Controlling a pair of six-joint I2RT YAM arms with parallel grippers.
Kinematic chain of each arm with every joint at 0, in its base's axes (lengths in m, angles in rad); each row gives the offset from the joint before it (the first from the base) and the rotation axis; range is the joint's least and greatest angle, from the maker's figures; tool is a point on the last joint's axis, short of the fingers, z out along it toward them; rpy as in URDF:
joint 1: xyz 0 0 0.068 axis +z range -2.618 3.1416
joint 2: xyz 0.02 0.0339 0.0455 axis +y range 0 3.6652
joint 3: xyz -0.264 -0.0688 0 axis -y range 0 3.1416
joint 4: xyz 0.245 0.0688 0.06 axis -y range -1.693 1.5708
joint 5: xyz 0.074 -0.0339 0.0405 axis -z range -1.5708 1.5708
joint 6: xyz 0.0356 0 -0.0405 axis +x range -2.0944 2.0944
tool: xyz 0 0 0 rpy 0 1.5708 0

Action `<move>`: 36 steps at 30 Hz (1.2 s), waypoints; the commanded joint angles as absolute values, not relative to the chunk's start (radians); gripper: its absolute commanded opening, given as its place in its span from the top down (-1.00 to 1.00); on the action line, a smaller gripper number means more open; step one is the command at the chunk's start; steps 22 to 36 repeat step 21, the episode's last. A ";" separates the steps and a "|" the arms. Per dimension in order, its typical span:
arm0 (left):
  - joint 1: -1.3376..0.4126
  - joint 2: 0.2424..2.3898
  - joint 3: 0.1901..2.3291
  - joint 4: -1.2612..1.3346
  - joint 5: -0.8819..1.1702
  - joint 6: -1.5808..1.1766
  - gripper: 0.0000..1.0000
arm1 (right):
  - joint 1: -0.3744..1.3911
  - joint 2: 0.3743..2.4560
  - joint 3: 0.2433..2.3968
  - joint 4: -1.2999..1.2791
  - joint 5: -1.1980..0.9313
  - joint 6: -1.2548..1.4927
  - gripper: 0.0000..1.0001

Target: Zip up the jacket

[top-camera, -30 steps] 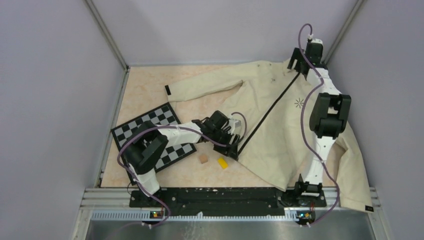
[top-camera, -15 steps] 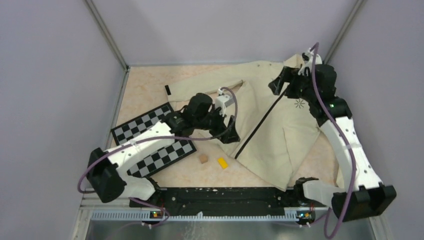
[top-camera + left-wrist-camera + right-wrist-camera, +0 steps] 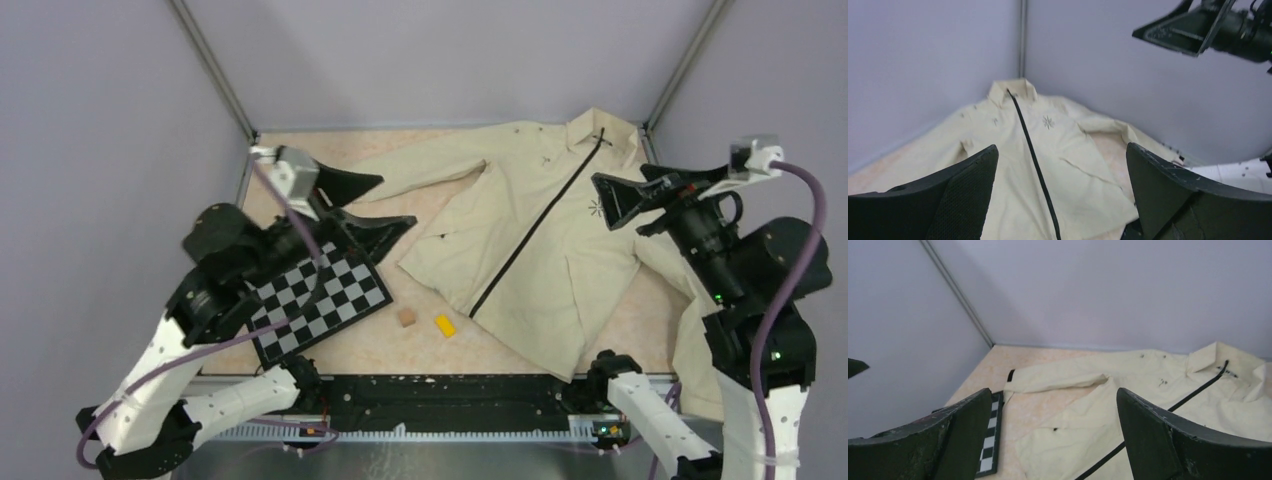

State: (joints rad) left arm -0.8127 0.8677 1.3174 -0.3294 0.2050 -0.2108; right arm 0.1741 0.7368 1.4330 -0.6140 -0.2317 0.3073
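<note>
While left gripper (image 3: 395,200) and right gripper (image 3: 603,202) gape wide and empty, a careless descent could snag the seemingly zipped jacket (image 3: 540,240).

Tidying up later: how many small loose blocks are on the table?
2: a tan cube right of the checkerboard, a yellow block beside it. The jacket may hide more.

In the top view the jacket (image 3: 540,250) has part of its four o'clock sleeve hidden under the right arm (image 3: 745,265). The checkerboard (image 3: 335,300) has its ten o'clock corner hidden under the left arm (image 3: 235,265). The pull on the zipper (image 3: 530,235) is a small dark tab by the collar. Both wrist views cut the jacket's lower part off at six o'clock.
</note>
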 commanded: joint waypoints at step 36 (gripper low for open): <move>-0.812 0.661 1.409 -0.087 0.010 -0.015 -0.97 | 0.175 0.486 1.404 -0.517 0.129 0.231 -0.87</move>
